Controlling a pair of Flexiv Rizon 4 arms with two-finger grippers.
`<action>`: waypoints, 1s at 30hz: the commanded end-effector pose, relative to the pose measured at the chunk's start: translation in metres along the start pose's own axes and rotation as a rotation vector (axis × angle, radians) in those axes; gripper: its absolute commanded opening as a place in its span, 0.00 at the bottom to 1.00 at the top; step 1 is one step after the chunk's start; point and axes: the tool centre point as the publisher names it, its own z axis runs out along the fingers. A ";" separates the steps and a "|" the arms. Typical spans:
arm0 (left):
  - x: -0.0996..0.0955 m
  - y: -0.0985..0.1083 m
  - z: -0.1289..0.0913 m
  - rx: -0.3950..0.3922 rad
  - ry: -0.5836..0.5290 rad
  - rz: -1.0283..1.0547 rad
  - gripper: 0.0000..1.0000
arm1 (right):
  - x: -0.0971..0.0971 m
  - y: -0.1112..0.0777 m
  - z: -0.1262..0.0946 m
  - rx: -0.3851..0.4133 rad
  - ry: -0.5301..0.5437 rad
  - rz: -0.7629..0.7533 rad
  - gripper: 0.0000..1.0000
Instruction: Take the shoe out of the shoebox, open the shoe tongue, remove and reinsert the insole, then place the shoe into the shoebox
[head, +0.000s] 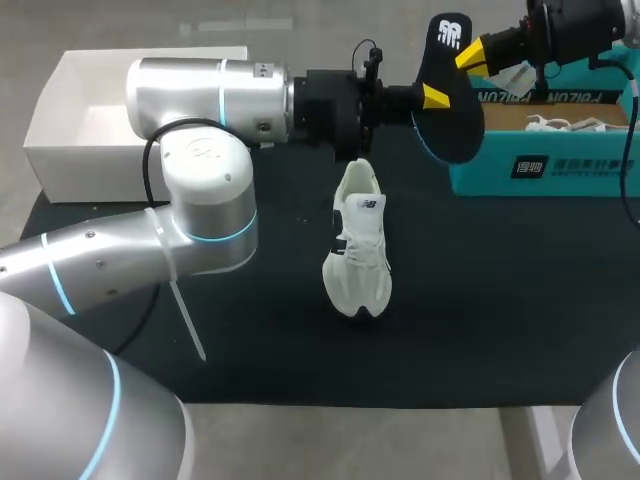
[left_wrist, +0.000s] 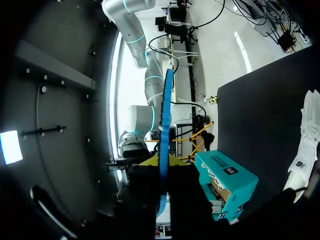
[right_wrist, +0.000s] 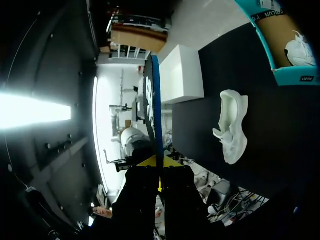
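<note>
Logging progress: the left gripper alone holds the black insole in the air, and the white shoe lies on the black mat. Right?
Not alone: the head view shows the left gripper and the right gripper both pinching the black insole in the air. The white shoe does lie on the black mat.

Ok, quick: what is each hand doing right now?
Left hand: closed on the insole, gripping its edge.
Right hand: closed on the same insole, so both hold it above the table.

The shoebox (head: 482, 176) runs past the head view's right edge.
</note>
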 end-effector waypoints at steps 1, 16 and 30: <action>0.002 -0.003 -0.001 -0.010 -0.006 -0.003 0.00 | 0.002 0.000 0.006 -0.010 0.002 -0.009 0.30; -0.003 0.008 -0.035 -0.073 0.001 -0.048 0.00 | 0.014 -0.014 -0.017 -0.151 0.147 -0.257 1.00; 0.000 0.019 -0.054 -0.071 0.037 -0.095 0.00 | -0.014 -0.047 -0.047 -0.210 0.165 -0.264 1.00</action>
